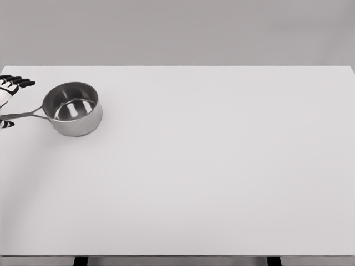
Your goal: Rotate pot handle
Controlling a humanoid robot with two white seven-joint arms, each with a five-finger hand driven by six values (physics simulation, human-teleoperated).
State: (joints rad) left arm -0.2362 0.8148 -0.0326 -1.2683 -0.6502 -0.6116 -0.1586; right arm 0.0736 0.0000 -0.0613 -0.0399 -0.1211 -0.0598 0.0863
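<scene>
Spreading across almost the whole head view, the white surface (222, 183) is lying nearest the camera, its front edge running along the bottom of the picture with two dark supports showing just beneath it. Far off in the back left corner, the steel pot (72, 108) is standing upright, its open mouth facing up and its shiny inside catching light. Its long thin handle (25, 114) is pointing left, toward the picture's edge, and sloping slightly downward as it goes. At that edge the left robot hand (10, 93) is showing only in part, white with dark fingertips: several fingers are reaching out to the right above the handle, spread and uncurled, and another dark tip is peeking in just below it. Whether any finger is actually touching the handle cannot be told, since most of the hand is cut off.
</scene>
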